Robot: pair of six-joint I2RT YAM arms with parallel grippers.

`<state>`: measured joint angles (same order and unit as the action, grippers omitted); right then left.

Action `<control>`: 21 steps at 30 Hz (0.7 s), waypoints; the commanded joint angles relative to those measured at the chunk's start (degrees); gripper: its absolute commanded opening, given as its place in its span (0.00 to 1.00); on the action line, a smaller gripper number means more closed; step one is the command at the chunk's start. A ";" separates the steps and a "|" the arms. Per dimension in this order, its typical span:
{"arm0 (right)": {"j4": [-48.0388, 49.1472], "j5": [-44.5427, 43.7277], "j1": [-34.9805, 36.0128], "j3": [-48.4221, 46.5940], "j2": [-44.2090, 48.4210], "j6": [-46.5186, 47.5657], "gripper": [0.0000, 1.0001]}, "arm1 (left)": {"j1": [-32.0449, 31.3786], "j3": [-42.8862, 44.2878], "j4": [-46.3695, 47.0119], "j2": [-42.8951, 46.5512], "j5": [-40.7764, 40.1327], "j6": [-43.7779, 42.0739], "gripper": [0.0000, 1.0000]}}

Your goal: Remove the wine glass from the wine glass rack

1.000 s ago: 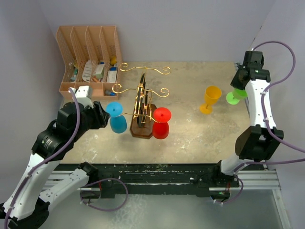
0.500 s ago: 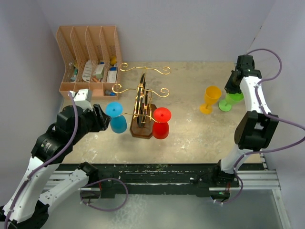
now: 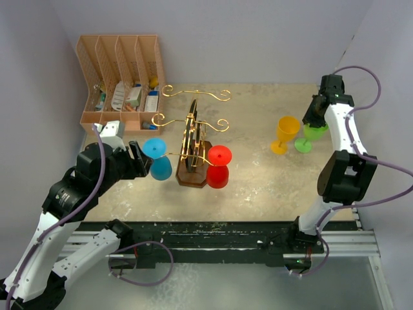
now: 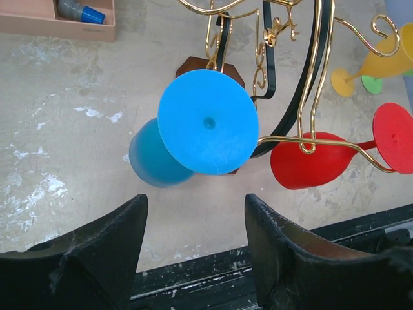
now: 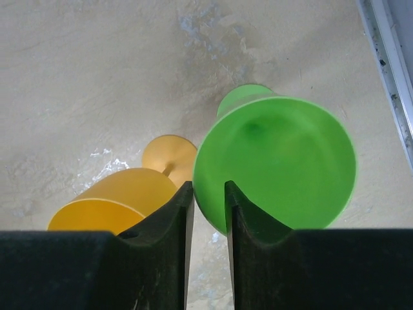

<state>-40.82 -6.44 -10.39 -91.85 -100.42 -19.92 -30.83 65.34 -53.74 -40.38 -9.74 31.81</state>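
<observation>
The wine glass rack stands mid-table on its dark wooden base, gold wire arms curling outward. A blue wine glass hangs upside down on its left arm, a red one on its right. My left gripper is open just left of the blue glass, whose foot faces the camera beyond the fingertips; nothing sits between the jaws. At the far right, a green glass stands upright on the table. My right gripper straddles its rim, jaws slightly parted.
A yellow glass stands just left of the green one, close to my right fingers. A peach file organiser with small items fills the back left corner. The red glass hangs right of the blue one.
My right arm brought the green glass down beside the yellow one and its jaws parted. My left jaws widened and edged toward the blue glass.
</observation>
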 commanded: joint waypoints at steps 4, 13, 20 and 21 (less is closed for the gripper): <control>-0.53 -1.02 0.75 -3.47 8.13 0.39 0.35 | -0.11 2.20 0.35 0.03 -0.36 1.12 0.66; 2.09 6.37 3.92 -4.70 21.77 1.84 0.40 | -0.11 2.98 0.95 0.62 -1.63 2.00 0.66; 16.18 22.88 18.49 9.04 38.71 -2.70 0.45 | -0.11 2.47 2.44 3.12 -3.96 8.20 0.66; 17.47 23.52 20.14 11.43 40.51 -3.63 0.45 | -0.11 2.04 2.91 3.64 -4.19 9.32 0.66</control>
<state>-31.68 8.27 3.73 -87.11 -65.21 -20.12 -30.83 66.24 -54.24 -38.76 -11.57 35.77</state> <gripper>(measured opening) 0.456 0.663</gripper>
